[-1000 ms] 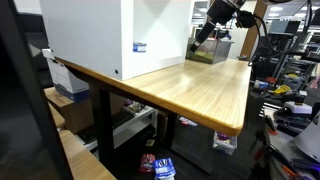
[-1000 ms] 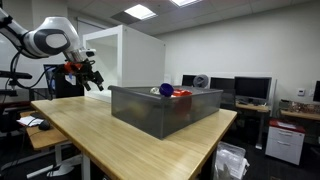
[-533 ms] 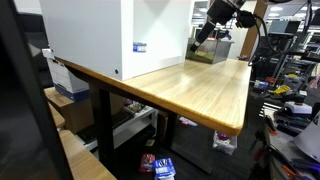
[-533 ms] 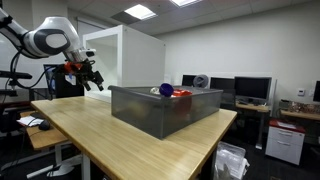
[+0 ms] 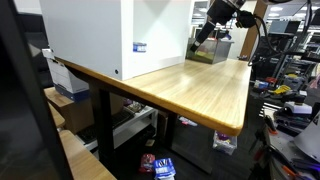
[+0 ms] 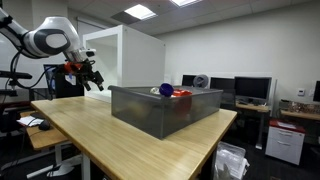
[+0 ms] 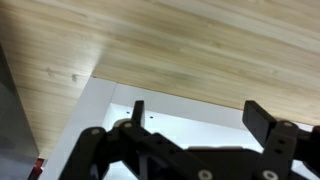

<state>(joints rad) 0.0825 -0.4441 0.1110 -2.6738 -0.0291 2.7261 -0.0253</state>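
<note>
My gripper hangs in the air above the wooden table, to the left of the grey bin and in front of a large white box. Its fingers stand wide apart with nothing between them in the wrist view, where I look at wood grain and the white box's face. In an exterior view the gripper shows small beyond the white box, near the bin. The bin holds a blue ball and a red object.
Monitors and a desk stand behind the bin. Boxes and clutter lie on the floor under the table, with storage boxes beside its leg. A black post fills the near left foreground.
</note>
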